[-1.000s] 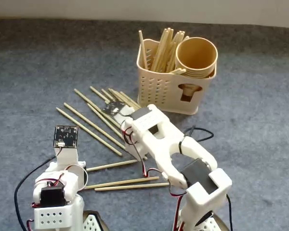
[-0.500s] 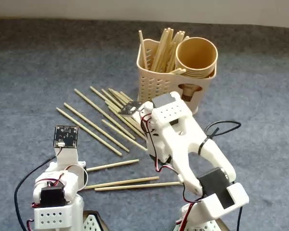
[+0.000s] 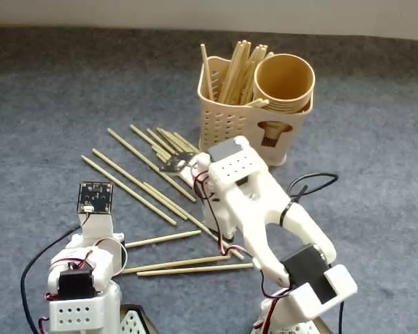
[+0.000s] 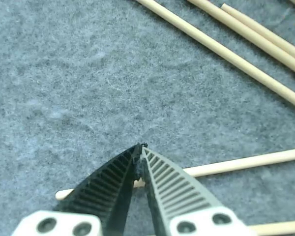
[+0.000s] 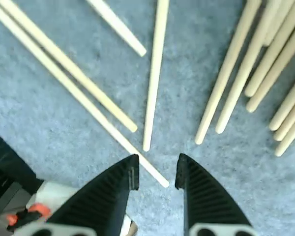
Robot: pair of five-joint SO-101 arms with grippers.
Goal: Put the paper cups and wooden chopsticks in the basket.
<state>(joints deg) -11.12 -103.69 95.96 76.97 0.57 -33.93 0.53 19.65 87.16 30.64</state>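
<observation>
The right gripper (image 5: 157, 171), which had swung toward the basket (image 3: 226, 129) 0.5 s ago, has come partway back over the loose chopsticks (image 3: 136, 177) and sits a little nearer the robot. 1 chopstick (image 3: 235, 253) has slid toward the robot's base; its end now lies by the 2 nearest sticks (image 3: 188, 264).

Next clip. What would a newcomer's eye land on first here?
The cream basket at the far side, packed with upright chopsticks and stacked paper cups. In front of it, loose chopsticks lie scattered on the grey mat, the right gripper open over them.
</observation>
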